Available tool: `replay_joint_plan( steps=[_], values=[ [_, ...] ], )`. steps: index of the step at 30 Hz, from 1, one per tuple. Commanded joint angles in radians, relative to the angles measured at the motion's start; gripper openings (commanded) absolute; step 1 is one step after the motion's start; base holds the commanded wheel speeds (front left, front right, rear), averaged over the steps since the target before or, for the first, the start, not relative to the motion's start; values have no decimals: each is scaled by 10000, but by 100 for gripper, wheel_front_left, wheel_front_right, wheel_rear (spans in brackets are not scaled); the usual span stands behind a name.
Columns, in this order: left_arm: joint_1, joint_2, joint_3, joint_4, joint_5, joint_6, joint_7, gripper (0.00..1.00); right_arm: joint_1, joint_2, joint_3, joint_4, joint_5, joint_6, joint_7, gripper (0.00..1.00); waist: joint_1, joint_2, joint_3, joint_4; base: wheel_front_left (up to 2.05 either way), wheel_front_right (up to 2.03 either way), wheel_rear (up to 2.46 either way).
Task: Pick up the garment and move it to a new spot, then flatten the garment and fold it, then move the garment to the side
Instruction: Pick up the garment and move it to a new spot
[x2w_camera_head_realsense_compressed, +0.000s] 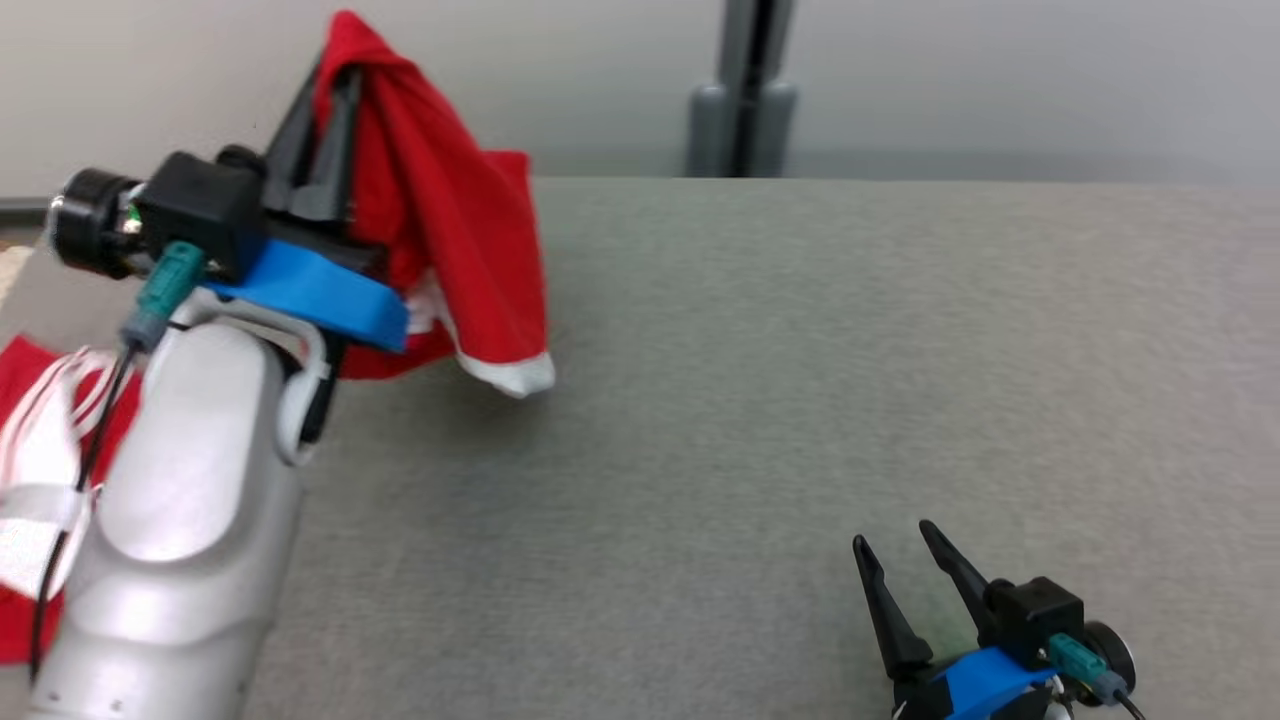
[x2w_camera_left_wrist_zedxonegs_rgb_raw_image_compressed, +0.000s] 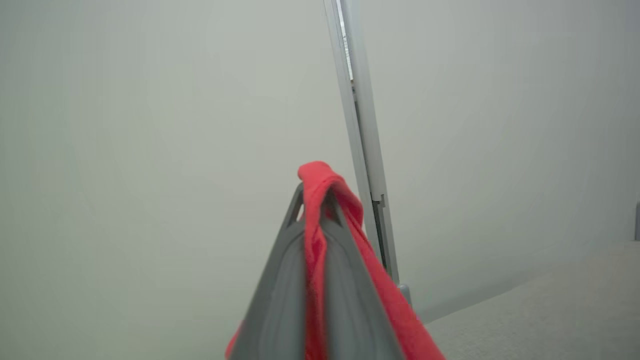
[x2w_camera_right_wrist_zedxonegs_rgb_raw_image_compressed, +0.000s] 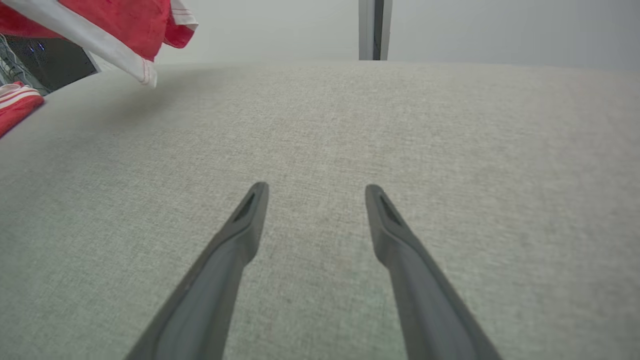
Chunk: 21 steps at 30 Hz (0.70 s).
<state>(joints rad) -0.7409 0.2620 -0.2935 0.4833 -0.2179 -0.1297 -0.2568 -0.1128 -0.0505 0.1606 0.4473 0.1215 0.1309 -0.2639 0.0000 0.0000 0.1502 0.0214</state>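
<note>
The left gripper (x2w_camera_head_realsense_compressed: 322, 100) pinches the red garment (x2w_camera_head_realsense_compressed: 440, 220) (white hem dangling) above the table (x2w_camera_head_realsense_compressed: 800, 350); the right gripper (x2w_camera_head_realsense_compressed: 892, 533) rests low, fingers (x2w_camera_right_wrist_zedxonegs_rgb_raw_image_compressed: 240, 240) wide.

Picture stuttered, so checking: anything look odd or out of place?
The red garment is hooked over the tips of the shut left jaws, bunched rather than hanging flat. More red, white-striped cloth lies at the table's left edge; whether it is the same piece is unclear.
</note>
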Motion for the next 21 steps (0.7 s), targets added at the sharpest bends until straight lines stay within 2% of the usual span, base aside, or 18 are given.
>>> replay_joint_plan(
  steps=[1, 7, 11, 15, 19, 20, 21],
  values=[
    [178, -185, -229, -261, -190, -6, 10, 0, 152, -8, 46, 2, 91, -1, -9, 100, 0, 0, -578, -939, 0, 0, 0],
    [573, -1073, -876, -648, -571, -2, 28, 0, 270, -7, 68, -28, 206, -1, -9, 100, 0, 0, -629, -2119, 0, 0, 0],
    [928, -1522, -1023, -505, -761, 182, -10, 0, 361, -8, 81, -68, 291, -3, -11, 100, 0, 0, -654, -2604, 0, 0, 0],
    [1463, -1596, -1095, -97, -808, 350, -40, 0, 419, -6, 84, -100, 313, -1, -9, 100, 0, 0, -667, -2773, 0, 0, 0],
    [2292, -1411, -1029, 486, -766, 537, -82, 0, 424, -6, 16, -119, 326, -1, -11, 100, 0, 0, -723, -2706, 0, 0, 0],
    [2516, -1351, -1010, 645, -727, 585, -81, 28, 427, -6, 15, -125, 321, -1, -9, 100, 0, 0, -743, -2665, 0, 0, 0],
    [2756, -1301, -973, 809, -732, 624, -87, 65, 431, -6, -2, -123, 314, -1, -11, 100, 0, 0, -768, -2617, 0, 0, 0]
  ],
)
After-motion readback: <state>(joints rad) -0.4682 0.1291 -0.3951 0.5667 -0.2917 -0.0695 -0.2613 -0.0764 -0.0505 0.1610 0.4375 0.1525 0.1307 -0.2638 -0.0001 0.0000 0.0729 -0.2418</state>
